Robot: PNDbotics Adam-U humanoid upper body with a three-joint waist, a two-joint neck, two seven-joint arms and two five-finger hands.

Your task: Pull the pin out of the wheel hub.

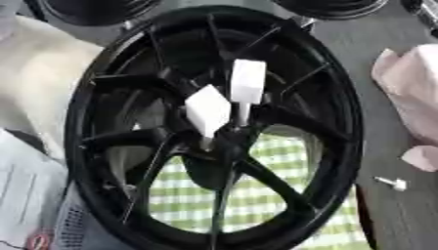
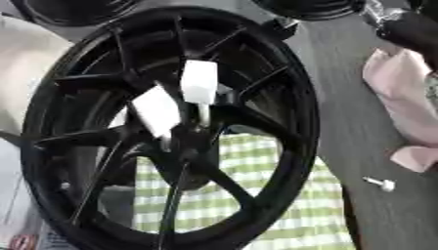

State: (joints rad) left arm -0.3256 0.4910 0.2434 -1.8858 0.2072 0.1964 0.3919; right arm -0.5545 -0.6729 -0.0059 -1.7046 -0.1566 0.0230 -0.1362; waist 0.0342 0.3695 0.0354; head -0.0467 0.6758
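Beside the wheel hub (image 1: 214, 127), a loose pin (image 1: 393, 183) and pink cloth (image 1: 410, 93).

- Rt arm (image 2: 410, 30): mostly black, rounded casing, seen at upper-rt corner only.
- Silver, glossy segment at its upper-left end.
- Other detail too blurred to tell.
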